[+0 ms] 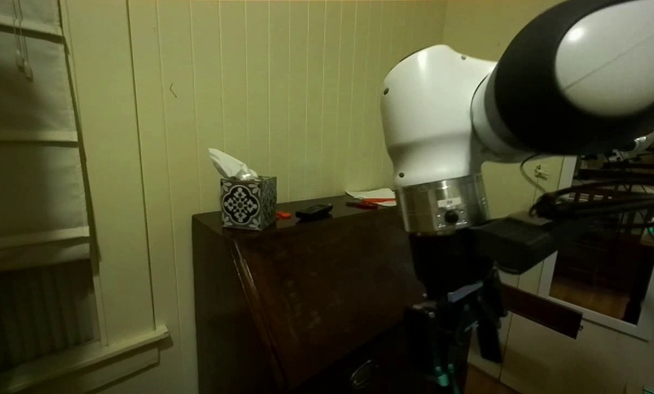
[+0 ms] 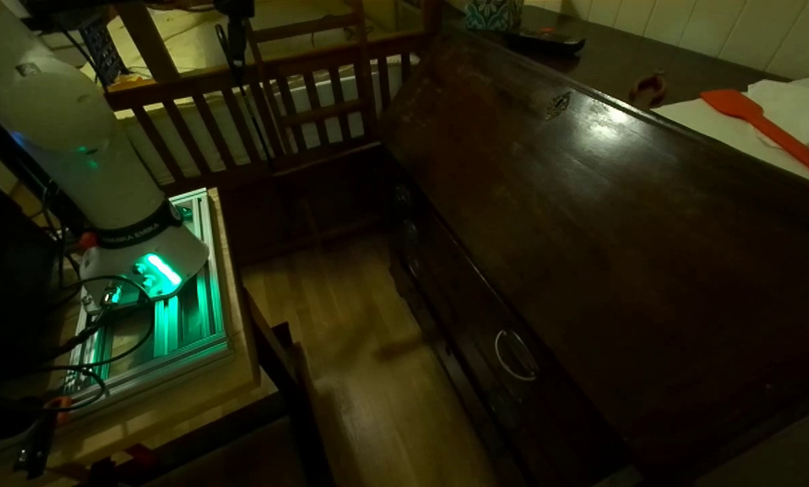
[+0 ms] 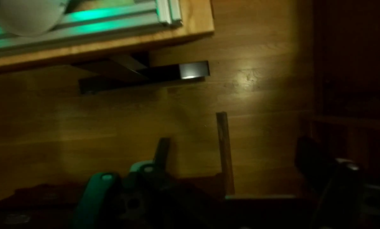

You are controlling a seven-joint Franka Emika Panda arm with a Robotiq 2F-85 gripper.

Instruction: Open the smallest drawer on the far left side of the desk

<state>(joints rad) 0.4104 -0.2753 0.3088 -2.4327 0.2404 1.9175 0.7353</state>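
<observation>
The tall, dark brown wooden desk [image 1: 327, 273] was seen at the lower middle of the frame in an exterior view, and its sloping front panel [image 2: 580, 237] was spread across the right half in an exterior view. Below the panel a curved metal handle [image 2: 504, 365] was seen; the smallest drawer could not be made out. The black two-fingered gripper [image 3: 236, 144] was found unclenched, its fingers spread well apart in the lower part of the wrist view. Between them, in that picture, a narrow brown strip [image 3: 225, 149] was shown against the yellowish-brown wooden floor [image 3: 183, 121]; what it belonged to could not be told. In an exterior view the gripper was carried at the lower right by the white jointed robot arm [image 1: 439, 109]; whether the desk was touched could not be told. On top of the desk, at its left in that frame, a patterned cube-shaped tissue box [image 1: 247, 203] was placed, with a white tissue [image 1: 231, 164] standing out of it. Just beside it a small orange object [image 1: 283, 215] was seen, then a black remote control [image 1: 314, 211]. At the upper right in an exterior view, an orange spatula [image 2: 773, 133] was laid on white paper [image 2: 709, 125]. At the left, the arm's white base [image 2: 127, 203] was lit by a green lamp [image 2: 163, 270].
</observation>
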